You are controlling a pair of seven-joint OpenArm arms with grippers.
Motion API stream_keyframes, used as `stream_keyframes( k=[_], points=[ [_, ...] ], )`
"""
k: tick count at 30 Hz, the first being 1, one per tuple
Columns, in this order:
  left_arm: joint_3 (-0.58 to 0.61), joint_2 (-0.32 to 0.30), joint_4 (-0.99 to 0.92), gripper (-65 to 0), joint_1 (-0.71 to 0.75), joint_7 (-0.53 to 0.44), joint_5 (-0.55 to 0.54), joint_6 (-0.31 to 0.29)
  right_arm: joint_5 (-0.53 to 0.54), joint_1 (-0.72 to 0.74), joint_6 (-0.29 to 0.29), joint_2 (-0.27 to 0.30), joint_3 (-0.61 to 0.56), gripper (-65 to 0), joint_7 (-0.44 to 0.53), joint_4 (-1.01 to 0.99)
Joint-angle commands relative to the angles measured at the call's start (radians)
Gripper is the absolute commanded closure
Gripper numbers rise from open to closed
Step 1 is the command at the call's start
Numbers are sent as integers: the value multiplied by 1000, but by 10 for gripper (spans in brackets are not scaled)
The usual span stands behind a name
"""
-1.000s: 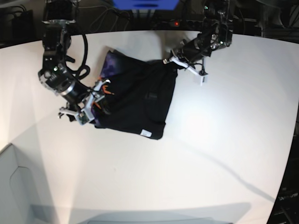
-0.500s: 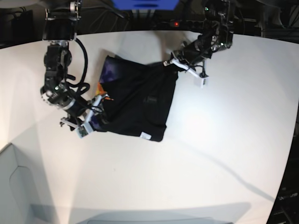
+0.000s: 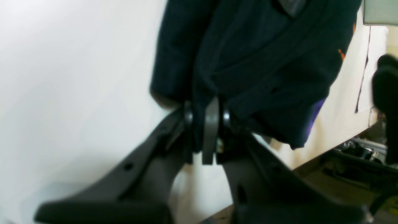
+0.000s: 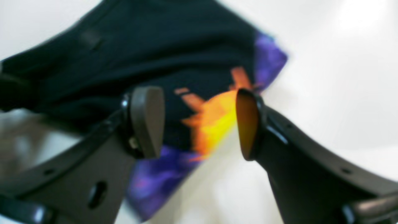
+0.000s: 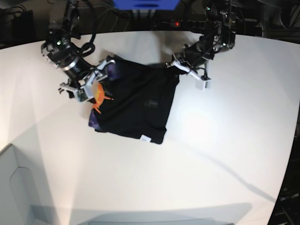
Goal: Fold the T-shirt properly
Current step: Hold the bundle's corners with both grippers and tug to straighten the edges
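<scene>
The black T-shirt [image 5: 136, 105] lies bunched on the white table [image 5: 225, 140], with an orange-and-purple print [image 5: 99, 93] showing at its left edge and a small white tag [image 5: 145, 138] at its near edge. My left gripper [image 5: 175, 65] is at the shirt's far right corner, and the left wrist view shows this gripper [image 3: 206, 124] shut on a fold of the black T-shirt [image 3: 255, 56]. My right gripper [image 5: 89, 86] hovers over the shirt's left edge. In its wrist view it [image 4: 197, 124] is open, the printed T-shirt [image 4: 174, 62] lying beyond the fingers with nothing gripped.
Dark cables and a blue object [image 5: 145, 3] lie behind the table's far edge. A pale grey box [image 5: 14, 187] sits at the near left corner. Beyond the table edge in the left wrist view there is dark equipment [image 3: 385, 109].
My right gripper has moved from the shirt's near left corner toward the far left, and the orange print now shows there. The left gripper has kept its hold and barely moved.
</scene>
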Motion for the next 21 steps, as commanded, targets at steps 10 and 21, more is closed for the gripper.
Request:
stream_keyframes(
  k=[10,21],
  points=[
    [-2,-9,19,0,1,-4,-11,-3,14,-118,14,9,-107,-373,60,-11],
    [-4,-39,50,0,31,4,-12,-3,16,-120,14,95,30,-373,179,-210]
  ],
)
